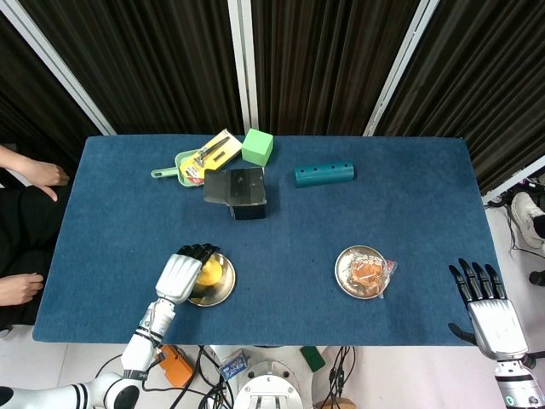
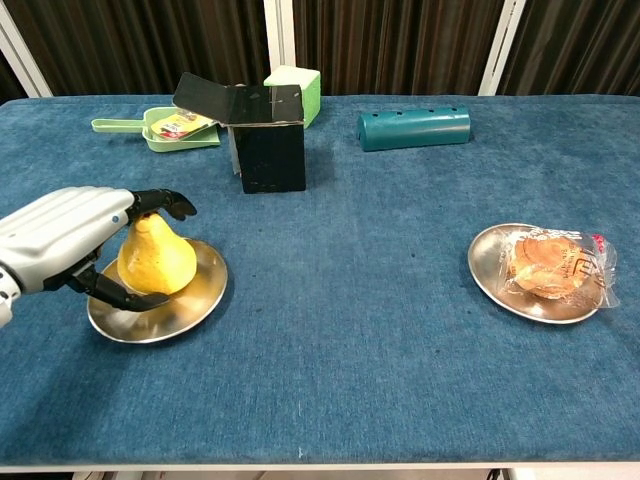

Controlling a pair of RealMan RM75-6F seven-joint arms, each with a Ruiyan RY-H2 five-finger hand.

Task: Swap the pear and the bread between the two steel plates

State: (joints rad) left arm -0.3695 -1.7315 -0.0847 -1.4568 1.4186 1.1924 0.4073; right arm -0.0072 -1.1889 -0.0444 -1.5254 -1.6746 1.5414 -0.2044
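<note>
Blue cloth table (image 2: 330, 340), dark curtains behind. Swap barely begun: my left hand (image 2: 70, 240) is curled around the pear (image 2: 155, 260), which sits on the left steel plate (image 2: 200, 300); lift not confirmed. Bread (image 2: 545, 265) untouched on the right steel plate (image 2: 485, 265). My right hand (image 1: 490, 311) idles over the table's front right corner, fingers spread, holding nothing. Count: two plates, one pear, one bread

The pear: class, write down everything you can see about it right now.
The pear is yellow with a smooth, slightly speckled skin, broad at the base and narrowing upward. It stands roughly upright on the left steel plate, near the table's front left. The left hand wraps it from the left, dark fingers curled over its top and the thumb against its lower front. Its stem is hidden.
</note>
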